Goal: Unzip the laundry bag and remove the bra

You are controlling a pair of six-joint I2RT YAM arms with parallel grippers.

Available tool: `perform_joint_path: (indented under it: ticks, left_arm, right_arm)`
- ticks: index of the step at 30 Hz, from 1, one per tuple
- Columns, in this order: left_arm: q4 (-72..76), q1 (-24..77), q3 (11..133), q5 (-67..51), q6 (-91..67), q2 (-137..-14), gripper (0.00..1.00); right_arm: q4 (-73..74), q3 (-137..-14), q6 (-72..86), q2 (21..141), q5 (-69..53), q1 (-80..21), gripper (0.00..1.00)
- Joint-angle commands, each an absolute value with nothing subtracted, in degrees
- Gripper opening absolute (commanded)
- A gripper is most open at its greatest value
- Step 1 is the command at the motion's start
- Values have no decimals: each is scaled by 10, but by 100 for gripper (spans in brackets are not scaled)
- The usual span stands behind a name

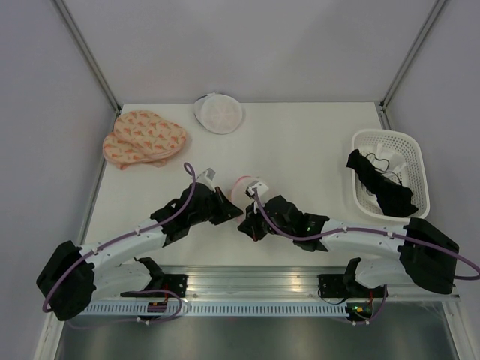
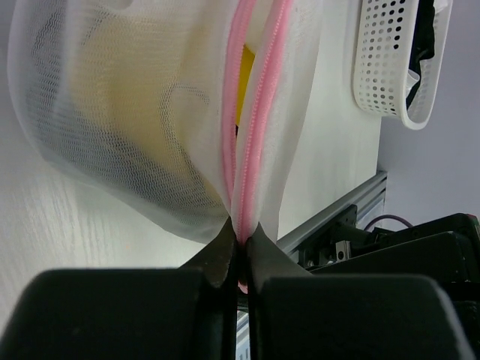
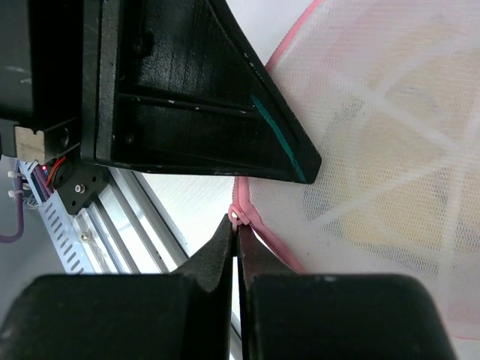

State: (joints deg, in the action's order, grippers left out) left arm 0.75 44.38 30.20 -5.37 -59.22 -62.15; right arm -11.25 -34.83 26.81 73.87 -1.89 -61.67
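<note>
A white mesh laundry bag with a pink zipper sits near the table's front middle, between both grippers. My left gripper is shut on the bag's pink zipper seam. A yellowish bra shows through the mesh. My right gripper is shut on the small pink zipper pull at the bag's edge. In the top view the left gripper and right gripper meet at the bag.
A second white mesh bag lies at the table's back. A peach patterned cloth lies at the back left. A white basket with dark garments stands at the right. The aluminium rail runs along the front edge.
</note>
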Motion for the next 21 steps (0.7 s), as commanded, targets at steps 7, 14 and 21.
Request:
perform_joint_path:
  ticks: [7,14,21]
  left_arm:
    - [-41,431,330,18,-563,-563,2]
    - [-47,428,344,-15,-526,-570,2]
    - [-74,405,396,-33,-431,-601,2]
  right_arm:
    - [42,-363,289,722,64,-628,0]
    - [130,-370,337,715,277,-625,0]
    - [245,-432,429,784,502,-585,0]
